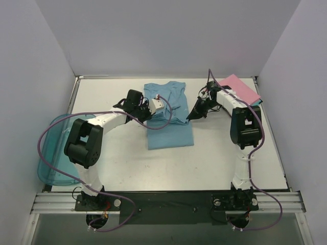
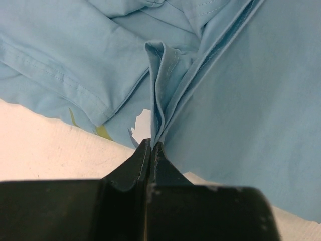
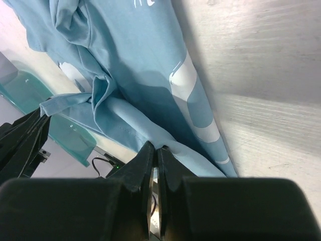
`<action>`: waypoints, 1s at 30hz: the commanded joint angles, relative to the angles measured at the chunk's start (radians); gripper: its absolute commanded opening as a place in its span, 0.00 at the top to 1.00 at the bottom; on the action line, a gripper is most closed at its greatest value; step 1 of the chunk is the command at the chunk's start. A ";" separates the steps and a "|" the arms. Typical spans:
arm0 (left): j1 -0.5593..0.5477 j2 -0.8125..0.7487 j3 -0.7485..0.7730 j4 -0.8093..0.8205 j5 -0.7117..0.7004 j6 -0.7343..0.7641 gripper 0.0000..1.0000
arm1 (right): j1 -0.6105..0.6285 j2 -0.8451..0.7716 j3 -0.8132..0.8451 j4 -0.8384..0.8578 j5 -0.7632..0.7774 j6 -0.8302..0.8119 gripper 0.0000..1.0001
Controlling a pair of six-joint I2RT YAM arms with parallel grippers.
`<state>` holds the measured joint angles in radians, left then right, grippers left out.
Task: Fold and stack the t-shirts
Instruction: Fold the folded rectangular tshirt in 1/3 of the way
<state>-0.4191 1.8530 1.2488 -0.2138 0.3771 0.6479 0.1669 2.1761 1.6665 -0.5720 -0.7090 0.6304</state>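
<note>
A light blue t-shirt point(image 1: 170, 125) lies partly folded at the table's middle back, with white and yellow-green print showing in the wrist views. My left gripper point(image 1: 149, 113) is shut on a bunched fold of its left edge point(image 2: 159, 90). My right gripper point(image 1: 191, 116) is shut on its right edge point(image 3: 150, 133), with the cloth draped away from the jaws. A pink folded t-shirt point(image 1: 240, 88) lies at the back right behind the right arm, with a sliver of teal cloth point(image 1: 258, 102) beneath it.
A translucent teal plastic bin point(image 1: 53, 153) sits at the table's left edge beside the left arm and also shows in the right wrist view point(image 3: 30, 95). White walls enclose the table on three sides.
</note>
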 commanded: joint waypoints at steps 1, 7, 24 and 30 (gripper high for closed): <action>-0.004 0.003 0.031 0.068 0.013 0.021 1.00 | -0.017 -0.006 0.013 -0.042 0.036 0.008 1.00; -0.009 -0.005 0.035 0.083 -0.053 0.027 0.33 | -0.043 -0.035 0.009 -0.043 0.101 0.012 0.52; -0.030 -0.075 0.023 -0.078 -0.001 -0.090 0.65 | 0.148 -0.116 -0.096 -0.091 0.160 -0.123 1.00; -0.029 -0.094 0.008 -0.082 0.017 -0.086 0.64 | 0.160 0.023 0.061 -0.129 0.268 -0.161 1.00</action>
<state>-0.4500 1.8198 1.2625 -0.2958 0.3557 0.5819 0.3458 2.1181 1.6115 -0.6373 -0.5282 0.5083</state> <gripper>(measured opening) 0.357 0.001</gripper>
